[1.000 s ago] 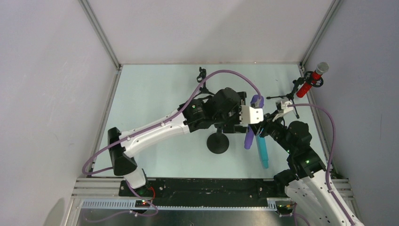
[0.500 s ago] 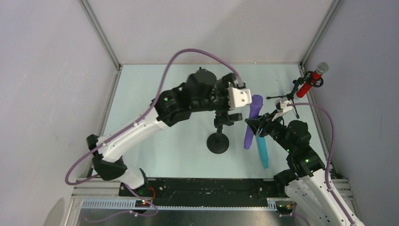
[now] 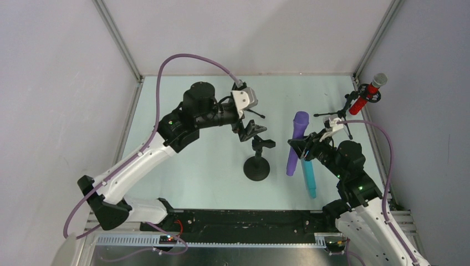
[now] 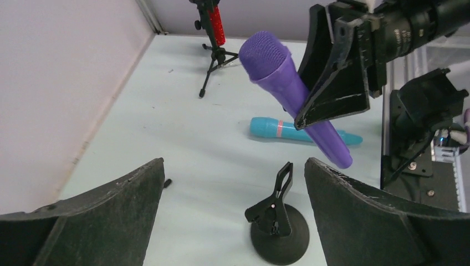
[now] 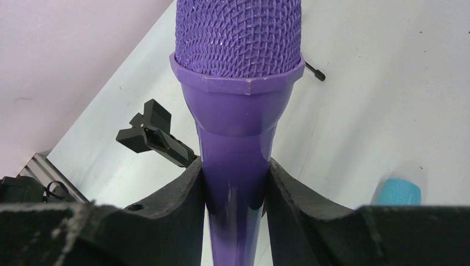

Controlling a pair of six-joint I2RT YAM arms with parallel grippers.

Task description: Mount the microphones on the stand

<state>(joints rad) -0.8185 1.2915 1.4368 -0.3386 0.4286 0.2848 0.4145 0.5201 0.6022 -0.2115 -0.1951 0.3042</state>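
Brightly, evenly lit from overhead, with only faint soft shadows on the tabletop. Sharp throughout; mild sheen on the purple microphone.

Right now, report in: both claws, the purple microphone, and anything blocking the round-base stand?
Left claw open, above round-base stand. Right claw shut on purple microphone, held off table. Clip empty; teal microphone lies aside, not blocking.

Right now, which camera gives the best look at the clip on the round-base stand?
The left wrist view: the round-base stand and its clip show unobstructed near the bottom centre. The top external view shows them small, from above. The right wrist view catches only the clip, beside the purple microphone.
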